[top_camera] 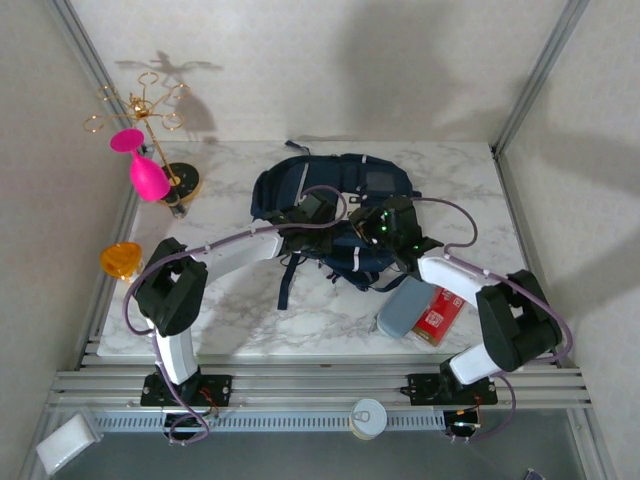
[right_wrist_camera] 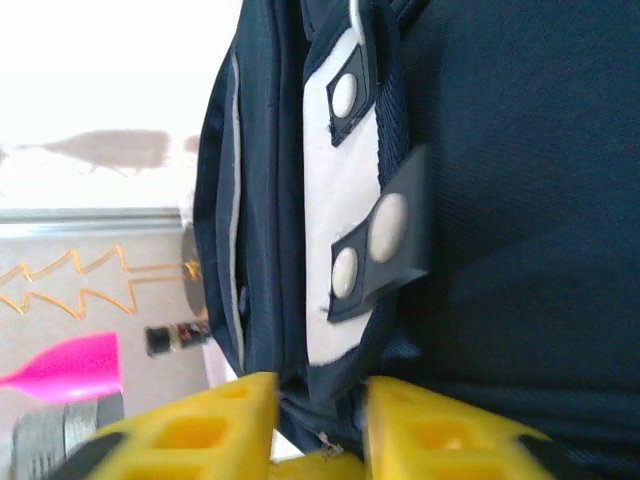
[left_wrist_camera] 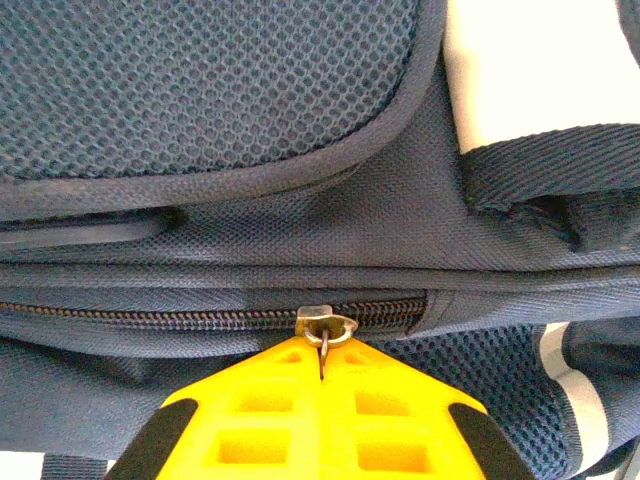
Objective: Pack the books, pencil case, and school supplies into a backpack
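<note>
The navy backpack [top_camera: 335, 195] lies flat mid-table, its dark straps trailing toward the near edge. Its zip pull [left_wrist_camera: 325, 335] is a small metal ring. The grey-blue pouch [top_camera: 403, 307] lies near the front right edge, with the red pack [top_camera: 440, 315] just beside it.

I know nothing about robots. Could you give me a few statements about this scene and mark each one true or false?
1. The left pincer is shut on the zipper pull of the backpack. True.
2. The pencil case is inside the backpack. False: it lies on the table, beside the red pack.
3. The pink goblet stands at the table's right edge. False: it is at the far left, by the gold rack.
4. The right pincer is at the backpack too. True.
</note>
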`<action>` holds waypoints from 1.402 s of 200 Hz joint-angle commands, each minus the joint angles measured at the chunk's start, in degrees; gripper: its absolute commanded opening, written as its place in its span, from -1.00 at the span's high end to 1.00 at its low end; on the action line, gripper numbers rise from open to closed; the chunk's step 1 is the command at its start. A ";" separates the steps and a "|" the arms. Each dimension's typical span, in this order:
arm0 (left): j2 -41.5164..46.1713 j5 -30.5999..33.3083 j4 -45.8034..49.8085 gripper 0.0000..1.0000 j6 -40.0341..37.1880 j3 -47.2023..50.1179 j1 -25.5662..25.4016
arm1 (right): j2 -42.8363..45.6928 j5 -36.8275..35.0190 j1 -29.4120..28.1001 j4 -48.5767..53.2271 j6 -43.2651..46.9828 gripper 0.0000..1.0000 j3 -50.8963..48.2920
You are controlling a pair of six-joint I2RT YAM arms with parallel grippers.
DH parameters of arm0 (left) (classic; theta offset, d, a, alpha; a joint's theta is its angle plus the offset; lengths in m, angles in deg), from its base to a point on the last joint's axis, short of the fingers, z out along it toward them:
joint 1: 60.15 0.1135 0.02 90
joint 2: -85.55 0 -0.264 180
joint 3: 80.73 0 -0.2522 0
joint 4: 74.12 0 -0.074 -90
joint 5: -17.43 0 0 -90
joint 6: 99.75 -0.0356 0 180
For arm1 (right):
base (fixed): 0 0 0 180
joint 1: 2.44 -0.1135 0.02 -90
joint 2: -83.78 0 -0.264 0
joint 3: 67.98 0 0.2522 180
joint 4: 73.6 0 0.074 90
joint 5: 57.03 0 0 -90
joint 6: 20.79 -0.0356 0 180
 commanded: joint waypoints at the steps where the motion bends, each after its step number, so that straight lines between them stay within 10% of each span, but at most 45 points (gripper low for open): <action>1: 2.13 -0.27 1.45 1.00 -1.94 -0.10 0.76 | 3.47 1.29 -1.14 3.66 0.69 0.12 -2.18; 24: 2.42 -1.28 -0.05 1.00 -1.23 -0.09 0.75 | 2.35 0.89 -3.89 0.66 -2.24 -0.05 -4.89; 114: 7.09 5.75 6.17 1.00 -5.49 4.06 0.76 | -8.20 -0.38 6.00 -0.13 8.89 0.36 0.36; 194: 1.33 -4.29 2.02 1.00 -4.26 -1.11 -0.06 | -3.82 1.18 7.19 3.33 11.26 0.17 -0.24; 280: -9.42 -2.95 -0.13 0.26 -1.70 -12.33 -3.63 | -5.25 5.67 9.47 10.72 16.69 0.08 3.08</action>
